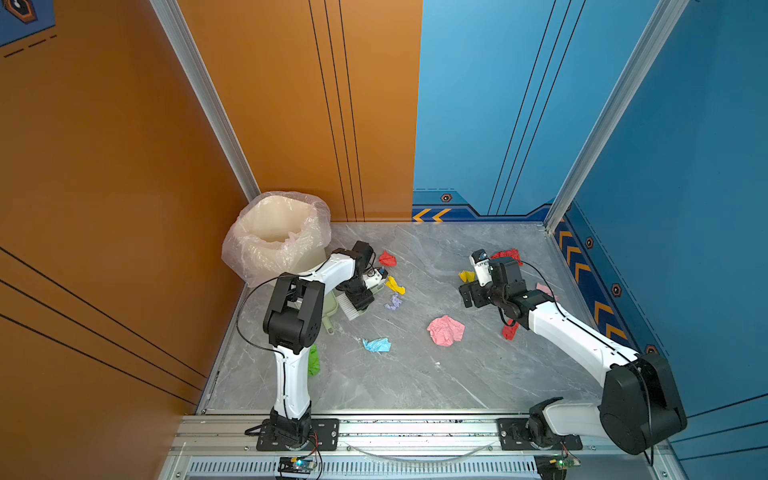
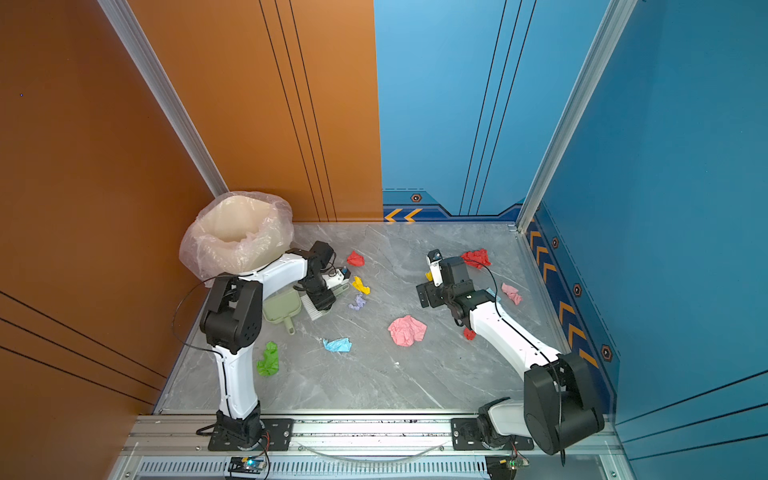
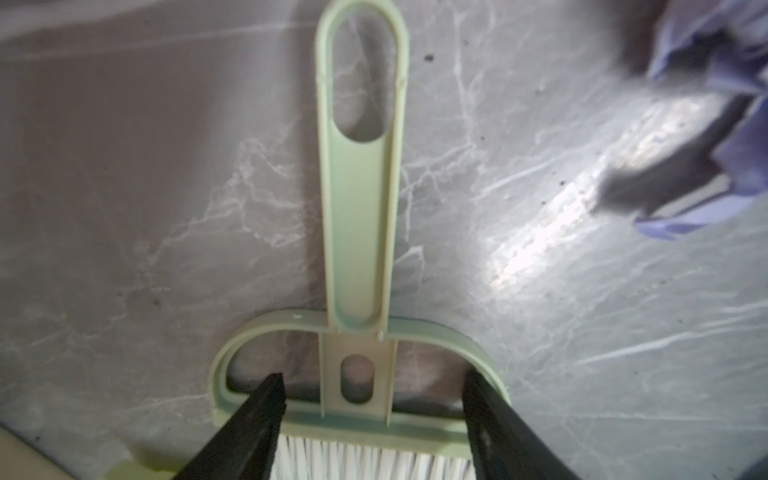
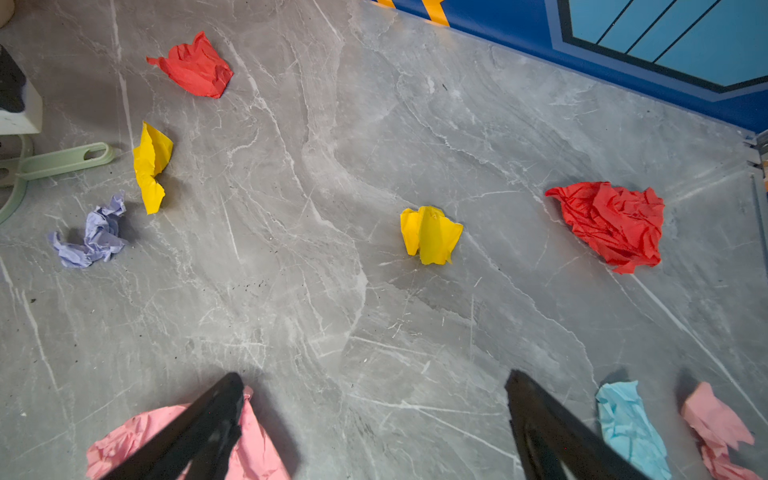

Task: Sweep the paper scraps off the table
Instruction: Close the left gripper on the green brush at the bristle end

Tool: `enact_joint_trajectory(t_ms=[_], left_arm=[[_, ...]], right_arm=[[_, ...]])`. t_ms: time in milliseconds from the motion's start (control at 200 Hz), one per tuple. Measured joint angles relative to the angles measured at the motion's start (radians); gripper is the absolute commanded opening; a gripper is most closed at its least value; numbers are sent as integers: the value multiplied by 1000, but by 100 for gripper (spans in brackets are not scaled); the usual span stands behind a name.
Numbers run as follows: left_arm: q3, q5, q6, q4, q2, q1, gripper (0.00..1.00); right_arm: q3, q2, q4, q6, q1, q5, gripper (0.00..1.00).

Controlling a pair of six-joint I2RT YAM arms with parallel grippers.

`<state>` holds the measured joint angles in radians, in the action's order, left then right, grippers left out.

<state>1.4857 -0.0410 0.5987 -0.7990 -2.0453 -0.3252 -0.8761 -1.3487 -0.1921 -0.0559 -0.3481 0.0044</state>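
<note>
In both top views the paper scraps are lying scattered across the grey counter, most of them to the right of the pale green brush and a green scrap in front of it. The left pincer is hanging over the brush's bristle end, and the right pincer is hovering well apart from the brush. In the left wrist view, the left pincer is standing with its jaws apart astride the brush head, clamping nothing, with a lilac scrap near the handle end. In the right wrist view, the right pincer is gaping wide and empty, far from the brush, between a pink wad and a light blue wad. The wads are looking feather-light, soft and springy, so they would likely skid or tumble ahead of the bristles. The stiff, thin brush is likely the thing to grip, across its head frame, though it may slide on the slick stone.
</note>
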Motion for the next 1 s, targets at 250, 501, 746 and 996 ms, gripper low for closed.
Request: enact_joint_trajectory(t_ms=[250,501,746,996], left_arm=[[10,-3,7,-8,-6,-3,68],[18,-3,15,-22,-13,-8,63],[40,-10,31,-43,-29,-17,61],[47,-17,39,-52,-34,-21,60]], right_arm=[[0,-1,0,0,-2,0,100],[0,-1,0,0,-10,-1,100],[0,-1,0,-8,-18,-1,100],[0,-1,0,-8,-23,-1,100]])
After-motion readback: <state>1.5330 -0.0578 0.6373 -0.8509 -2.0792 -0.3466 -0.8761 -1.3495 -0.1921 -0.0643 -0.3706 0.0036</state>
